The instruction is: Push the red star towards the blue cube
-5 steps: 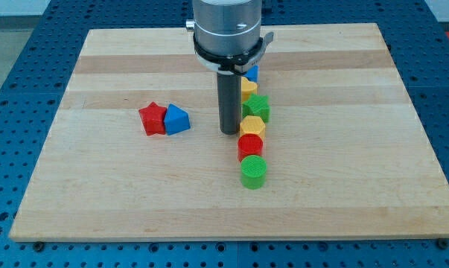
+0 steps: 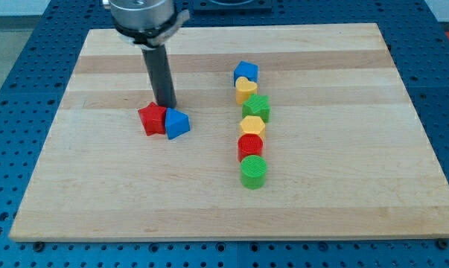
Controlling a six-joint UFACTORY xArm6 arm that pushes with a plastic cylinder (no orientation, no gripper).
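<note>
While red star (image 2: 153, 118) touches blue cube (image 2: 176, 123), my tip (image 2: 164, 105), a bare rod without jaws, sits just above both.

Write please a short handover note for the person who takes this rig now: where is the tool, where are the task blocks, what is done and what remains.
Tool: my tip stands just above the red star and the blue block beside it, right at their top edge near the seam between them.
Blocks: those two touch, left of the board's centre. The blue cube heads a column of blocks at the view's right, apart from them.
Done: nothing visible toward the blue cube.
Left: bring my tip to the star's left and push it right and up, likely past the neighbouring blue block.
</note>
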